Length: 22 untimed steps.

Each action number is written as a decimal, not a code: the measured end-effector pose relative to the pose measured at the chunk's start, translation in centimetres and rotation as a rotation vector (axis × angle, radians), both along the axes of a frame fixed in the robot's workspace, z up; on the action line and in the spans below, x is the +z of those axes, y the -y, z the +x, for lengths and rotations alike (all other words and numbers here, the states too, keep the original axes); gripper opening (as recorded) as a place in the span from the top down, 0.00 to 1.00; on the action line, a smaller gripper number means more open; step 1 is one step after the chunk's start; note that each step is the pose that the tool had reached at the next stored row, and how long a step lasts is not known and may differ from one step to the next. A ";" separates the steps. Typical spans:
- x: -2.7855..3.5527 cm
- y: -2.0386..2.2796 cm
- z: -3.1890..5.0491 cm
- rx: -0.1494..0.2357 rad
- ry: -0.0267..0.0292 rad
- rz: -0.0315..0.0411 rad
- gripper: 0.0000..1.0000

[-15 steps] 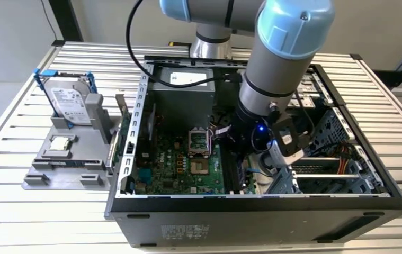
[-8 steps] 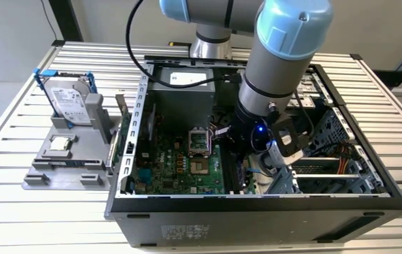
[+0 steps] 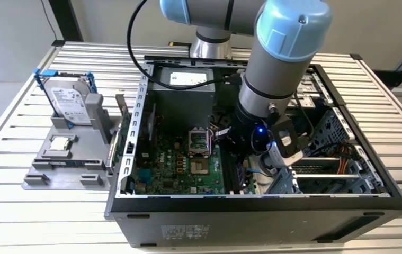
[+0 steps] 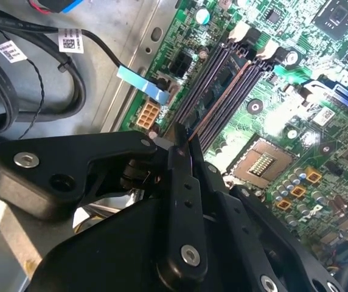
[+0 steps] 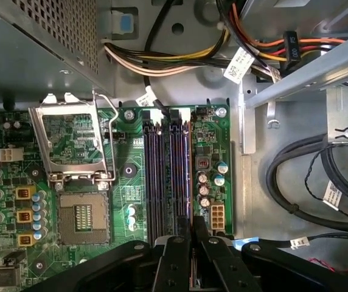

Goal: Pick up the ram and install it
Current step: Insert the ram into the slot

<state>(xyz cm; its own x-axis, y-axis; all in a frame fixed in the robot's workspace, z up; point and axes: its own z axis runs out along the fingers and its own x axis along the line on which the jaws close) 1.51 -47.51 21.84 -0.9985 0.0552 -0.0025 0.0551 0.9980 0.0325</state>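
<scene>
The ram [image 4: 221, 97] is seen edge-on as a thin dark strip with a brownish top edge. It stands upright in one of the long black memory slots [image 5: 162, 176] on the green motherboard [image 3: 179, 164]. In the first wrist view the ram [image 5: 190, 182] runs along the slot nearest the small capacitors. My gripper [image 4: 183, 143] is down inside the open computer case [image 3: 257, 203], and its black fingers [image 5: 177, 261] are closed on the near end of the stick. In the exterior view the gripper [image 3: 242, 159] hangs low over the board's right side.
The open processor socket [image 5: 84, 216] with its raised metal frame lies beside the slots. Black cables [image 5: 302, 170] and drive-bay metal crowd the other side. Outside the case, on the exterior view's left, a grey holder [image 3: 59, 169] carries a hard drive [image 3: 70, 100] and a silver chip [image 3: 61, 143].
</scene>
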 end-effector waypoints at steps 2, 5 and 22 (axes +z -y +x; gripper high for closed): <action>-0.01 -0.01 0.00 0.000 0.0000 0.0001 1.00; -0.03 -0.02 0.00 0.000 0.0001 0.0005 1.00; -0.62 -0.01 0.11 0.018 0.0000 0.0016 1.00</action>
<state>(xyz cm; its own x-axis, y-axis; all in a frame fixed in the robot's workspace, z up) 1.62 -47.50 21.22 -0.9993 0.0371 -0.0024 0.0370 0.9987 0.0341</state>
